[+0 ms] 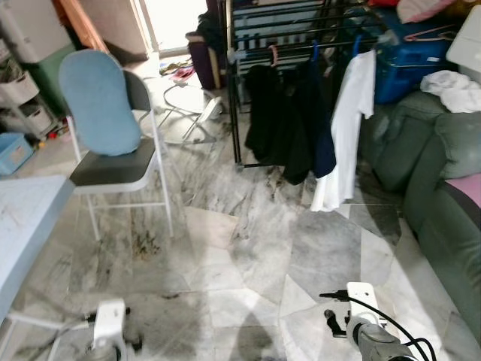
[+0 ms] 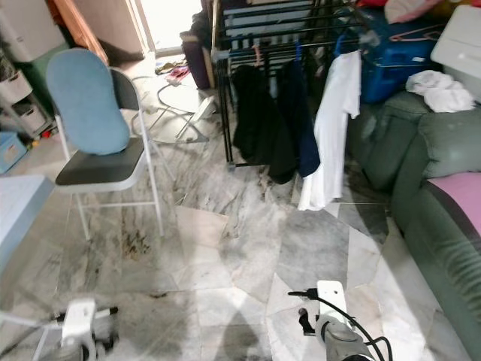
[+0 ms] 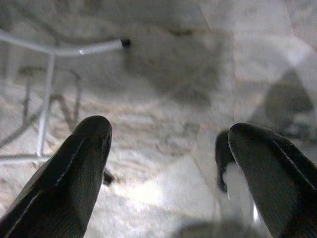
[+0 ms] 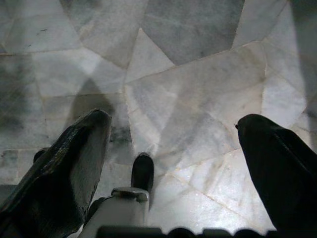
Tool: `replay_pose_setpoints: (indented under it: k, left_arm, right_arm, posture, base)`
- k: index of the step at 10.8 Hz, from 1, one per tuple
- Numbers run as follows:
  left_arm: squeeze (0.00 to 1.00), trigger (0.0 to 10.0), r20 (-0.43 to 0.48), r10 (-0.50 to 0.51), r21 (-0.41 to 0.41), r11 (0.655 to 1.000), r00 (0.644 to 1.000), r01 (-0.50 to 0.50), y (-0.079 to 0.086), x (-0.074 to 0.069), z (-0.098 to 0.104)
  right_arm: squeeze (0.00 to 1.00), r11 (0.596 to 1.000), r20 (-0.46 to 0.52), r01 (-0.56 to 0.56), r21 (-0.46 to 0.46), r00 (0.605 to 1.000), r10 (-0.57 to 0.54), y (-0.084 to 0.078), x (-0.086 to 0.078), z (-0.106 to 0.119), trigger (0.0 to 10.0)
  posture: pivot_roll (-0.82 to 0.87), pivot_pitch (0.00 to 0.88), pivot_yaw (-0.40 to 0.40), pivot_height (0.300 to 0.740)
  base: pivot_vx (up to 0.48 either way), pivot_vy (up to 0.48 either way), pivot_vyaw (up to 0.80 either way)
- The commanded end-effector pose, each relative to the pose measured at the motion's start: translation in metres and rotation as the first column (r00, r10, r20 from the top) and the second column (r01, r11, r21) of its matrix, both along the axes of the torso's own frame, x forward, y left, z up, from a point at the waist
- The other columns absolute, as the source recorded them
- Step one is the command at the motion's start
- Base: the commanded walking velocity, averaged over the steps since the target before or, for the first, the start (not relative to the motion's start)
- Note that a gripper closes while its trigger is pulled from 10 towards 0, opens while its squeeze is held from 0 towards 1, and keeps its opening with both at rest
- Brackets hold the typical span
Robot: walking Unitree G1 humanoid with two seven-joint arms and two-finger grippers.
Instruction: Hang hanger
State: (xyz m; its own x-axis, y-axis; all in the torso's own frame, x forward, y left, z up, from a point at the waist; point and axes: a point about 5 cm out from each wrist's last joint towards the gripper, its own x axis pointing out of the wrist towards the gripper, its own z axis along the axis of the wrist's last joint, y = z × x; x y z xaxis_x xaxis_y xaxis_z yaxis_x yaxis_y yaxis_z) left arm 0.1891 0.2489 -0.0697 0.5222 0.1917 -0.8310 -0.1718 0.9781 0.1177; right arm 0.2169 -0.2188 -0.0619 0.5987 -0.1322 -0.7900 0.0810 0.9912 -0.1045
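Count: one drying rack (image 1: 301,30), standing well ahead of both hands across the marble floor (image 1: 248,248). On its front rail hang three garments: two dark ones (image 1: 263,113) side by side and one white shirt (image 1: 346,128) at the end nearer the right hand's side. Hangers visible on that rail: one pink hook (image 1: 273,54) and two blue hooks (image 1: 315,51); a further pink hanger (image 1: 430,34) lies up on the blue heap behind the rack, far beyond the right hand. One folding chair (image 1: 113,169) with a blue cushion (image 1: 98,101) stands ahead of the left hand. One green sofa (image 1: 443,195) runs along the outer side of the right hand, with one white cloth (image 1: 455,89) on its far arm. One pale blue surface (image 1: 22,218) sits outboard of the left hand.

Left hand (image 3: 166,148): low, pointing at the floor, fingers (image 3: 81,163) spread wide, released, nothing between them and nothing touched; a white metal leg (image 3: 64,49) crosses the floor beyond the tips.

Right hand (image 4: 173,139): also low over the floor, fingers (image 4: 74,158) wide apart, released, holding nothing, touching nothing
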Motion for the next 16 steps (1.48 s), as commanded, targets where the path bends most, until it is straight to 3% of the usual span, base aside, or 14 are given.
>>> replay_pose_setpoints:
  k: [1, 2, 4, 5, 6, 7, 8, 9, 10, 11, 14, 16]
  left_arm:
    - [0.0, 10.0, 0.041, 0.025, 0.056, 0.998, 0.999, -0.028, 0.008, 0.007, 0.006]
    - [0.0, 10.0, 0.019, -0.012, 0.137, 0.991, 1.0, 0.01, 0.011, 0.004, 0.006]
    - [0.0, 10.0, -0.048, -0.057, 0.215, 0.974, 0.997, 0.066, 0.019, -0.019, -0.002]
    - [0.0, 10.0, -0.092, -0.06, 0.253, 0.964, 0.994, 0.081, 0.021, -0.035, -0.008]
    - [0.0, 10.0, -0.139, -0.119, 0.305, 0.939, 0.983, 0.157, 0.02, -0.049, -0.013]
    - [0.0, 10.0, -0.23, -0.301, 0.44, 0.816, 0.926, 0.374, 0.018, -0.052, -0.014]
    - [0.0, 10.0, -0.271, -0.373, 0.494, 0.737, 0.887, 0.461, 0.016, -0.051, -0.014]
    - [0.0, 10.0, -0.201, -0.381, 0.472, 0.77, 0.902, 0.43, 0.011, -0.037, -0.01]
    - [0.0, 10.0, -0.086, -0.343, 0.239, 0.905, 0.936, 0.353, -0.021, -0.029, -0.017]
    - [0.0, 10.0, -0.036, -0.32, 0.101, 0.941, 0.947, 0.322, -0.047, -0.025, -0.02]
    - [0.0, 10.0, 0.003, -0.25, 0.0, 0.968, 0.968, 0.25, -0.061, -0.011, -0.017]
    - [0.0, 10.0, -0.035, -0.255, -0.01, 0.967, 0.966, 0.254, -0.062, -0.01, -0.017]
  right_arm:
    - [0.0, 1.0, 0.005, 0.007, -0.001, 1.0, -0.007, -0.003, 0.001, 0.001, 10.0]
    - [0.0, 1.0, 0.006, 0.0, -0.01, 1.0, 0.0, -0.006, 0.003, 0.003, 10.0]
    - [0.0, 1.0, 0.011, -0.017, -0.017, 1.0, 0.018, -0.004, 0.006, 0.005, 10.0]
    - [0.0, 0.999, 0.004, -0.043, -0.018, 0.999, 0.043, -0.002, 0.004, 0.003, 10.0]
    - [0.0, 0.997, -0.023, -0.074, -0.034, 0.997, 0.073, -0.004, -0.004, -0.001, 10.0]
    - [0.0, 0.994, -0.046, -0.1, -0.039, 0.994, 0.098, -0.003, -0.011, -0.006, 10.0]
    - [0.0, 0.993, -0.06, -0.114, -0.04, 0.992, 0.111, -0.002, -0.016, -0.008, 10.0]
    - [0.0, 0.993, -0.076, -0.112, -0.048, 0.991, 0.108, -0.003, -0.019, -0.01, 10.0]
    - [0.0, 0.994, -0.078, -0.103, -0.037, 0.992, 0.1, 0.0, -0.02, -0.011, 10.0]
    - [0.0, 0.994, -0.046, -0.106, 0.007, 0.993, 0.106, 0.01, -0.014, -0.01, 10.0]
    - [0.0, 0.984, 0.012, -0.164, 0.066, 0.987, 0.163, 0.04, 0.002, -0.005, 10.0]
    - [0.0, 0.981, -0.005, -0.172, 0.085, 0.985, 0.173, 0.05, -0.002, -0.008, 10.0]
  posture:
    - [-0.07, 0.0, 0.085, 0.74]
    - [-0.06, 0.0, 0.08, 0.74]
    - [-0.07, 0.0, 0.068, 0.74]
    - [-0.07, 0.0, 0.053, 0.74]
    - [-0.08, 0.0, 0.039, 0.74]
    - [-0.09, 0.0, 0.036, 0.74]
    - [-0.1, 0.0, 0.047, 0.74]
    - [-0.09, 0.0, 0.057, 0.74]
    - [-0.07, 0.0, 0.07, 0.74]
    - [-0.09, 0.0, 0.084, 0.74]
    - [-0.11, 0.0, 0.102, 0.74]
    - [-0.12, 0.0, 0.124, 0.74]
  base:
    - [0.0, 0.0, 0.0]
    - [0.0, 0.0, 0.0]
    - [0.0, 0.0, 0.0]
    - [0.0, 0.0, 0.0]
    - [0.0, 0.0, 0.0]
    - [0.0, 0.0, 0.0]
    - [0.0, 0.0, 0.0]
    - [0.0, 0.0, 0.0]
    - [0.0, 0.0, 0.0]
    - [0.0, 0.0, 0.0]
    - [0.0, 0.0, 0.0]
    - [0.0, 0.0, 0.0]
